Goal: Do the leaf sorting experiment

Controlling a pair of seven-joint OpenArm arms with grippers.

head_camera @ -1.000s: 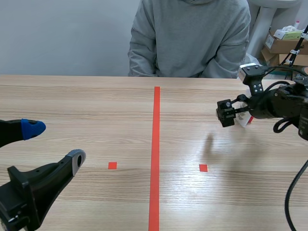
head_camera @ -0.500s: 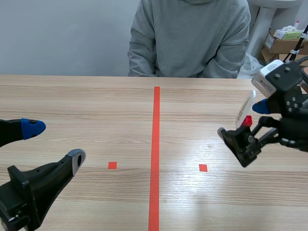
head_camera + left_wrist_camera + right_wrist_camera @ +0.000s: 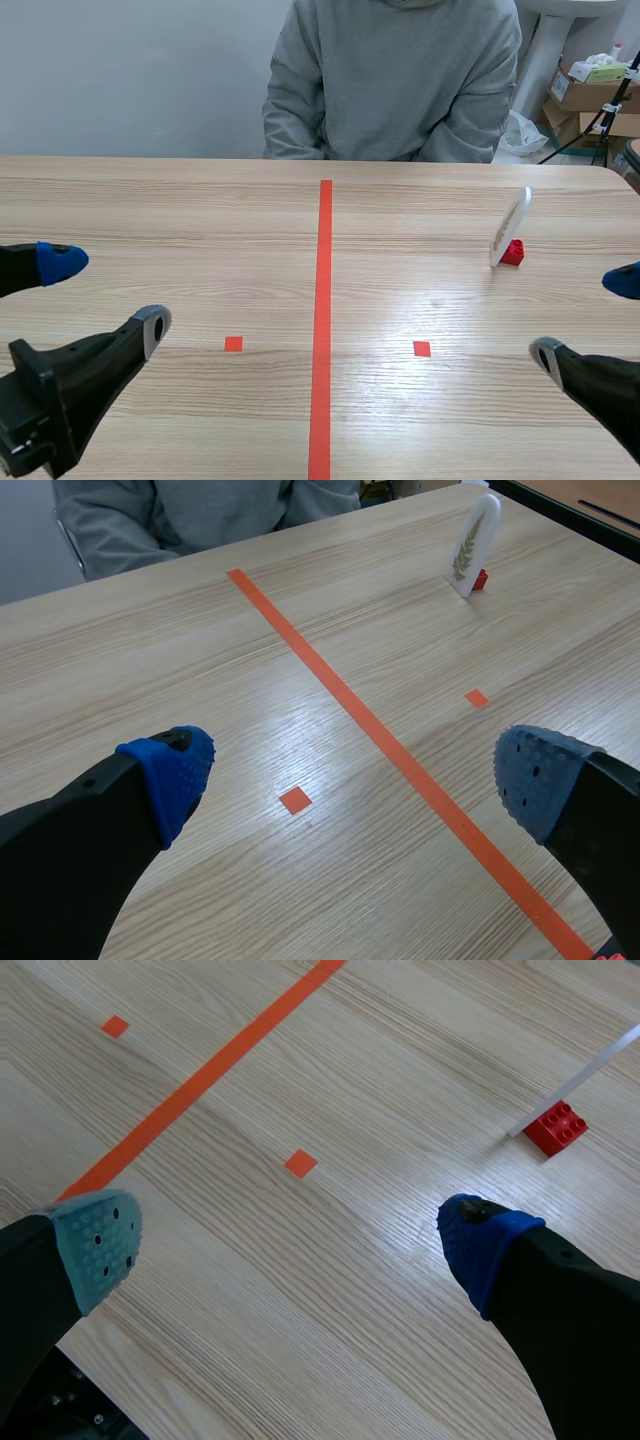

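Your right end effector (image 3: 585,318) is retreating released, left end effector (image 3: 105,297) gaping too; card (image 3: 510,228) is standing light, tippy, so pinch its edges.

1. Card (image 3: 472,542): white, brownish leaf print.
2. Brick (image 3: 556,1128): red, studded top.
3. Table (image 3: 200,210): pale wood grain; tape line (image 3: 324,300) orange-red.
4. Right gripper (image 3: 290,1235) pads (image 3: 95,1240): one grey-green, one blue, both dotted.
5. Person's hoodie (image 3: 395,70): plain grey.
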